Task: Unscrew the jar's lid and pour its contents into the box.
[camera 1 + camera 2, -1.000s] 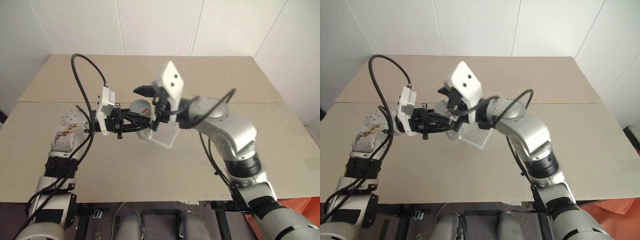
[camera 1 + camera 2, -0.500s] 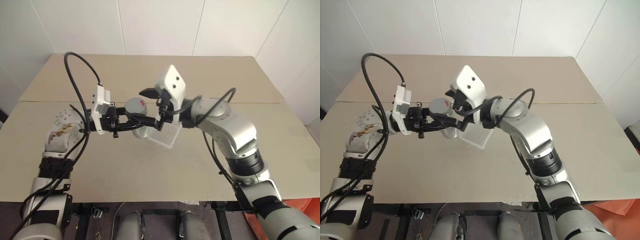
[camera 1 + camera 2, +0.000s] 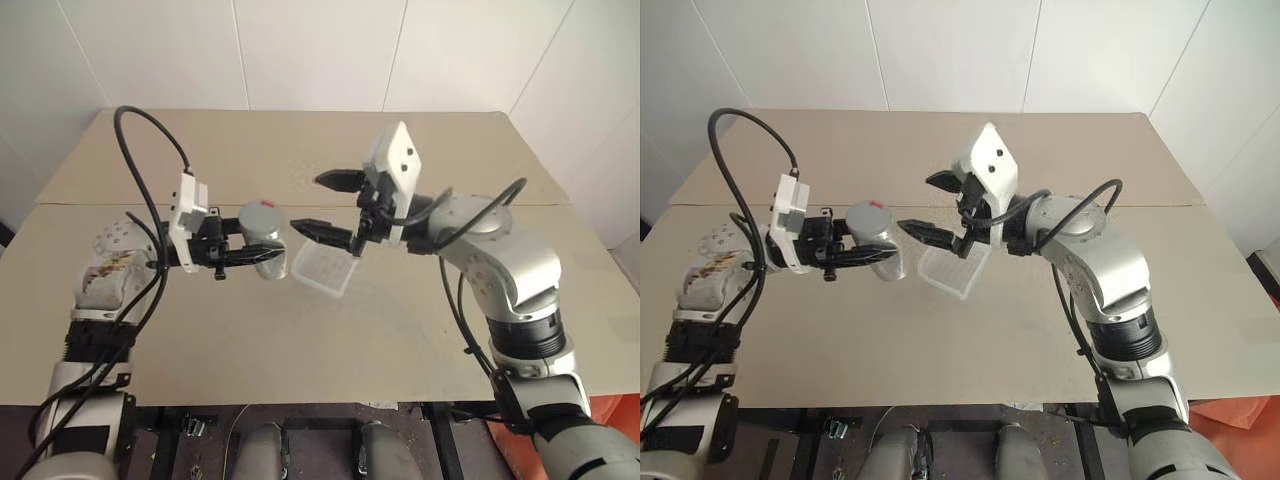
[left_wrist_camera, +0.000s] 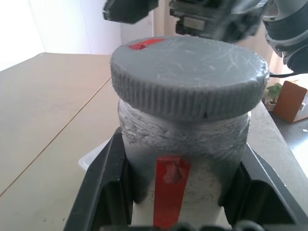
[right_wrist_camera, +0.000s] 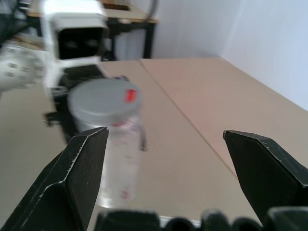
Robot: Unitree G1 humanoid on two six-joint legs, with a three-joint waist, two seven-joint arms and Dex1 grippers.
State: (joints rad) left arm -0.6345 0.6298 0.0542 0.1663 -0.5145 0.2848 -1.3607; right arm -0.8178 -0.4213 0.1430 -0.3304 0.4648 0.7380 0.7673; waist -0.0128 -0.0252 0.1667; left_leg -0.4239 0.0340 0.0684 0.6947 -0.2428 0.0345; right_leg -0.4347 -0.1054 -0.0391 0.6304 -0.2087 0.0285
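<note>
Left eye view: my left hand [image 3: 262, 256] pinches jar [image 3: 266, 243], held above worktop [image 3: 420, 320] left of centre. Lid [image 3: 260, 214] on top of jar, not yet off. My right hand [image 3: 322, 204] spread wide, empty, just right of lid, not touching. Box [image 3: 323, 270] on worktop just right of jar, looks empty.

Left wrist view: fingers [image 4: 109, 178] clamp jar sides; lid seated, slightly tilted.

Right wrist view: fingers [image 5: 77, 168] apart, jar beyond.

Judgement: unscrewing unfinished, pouring not begun.
</note>
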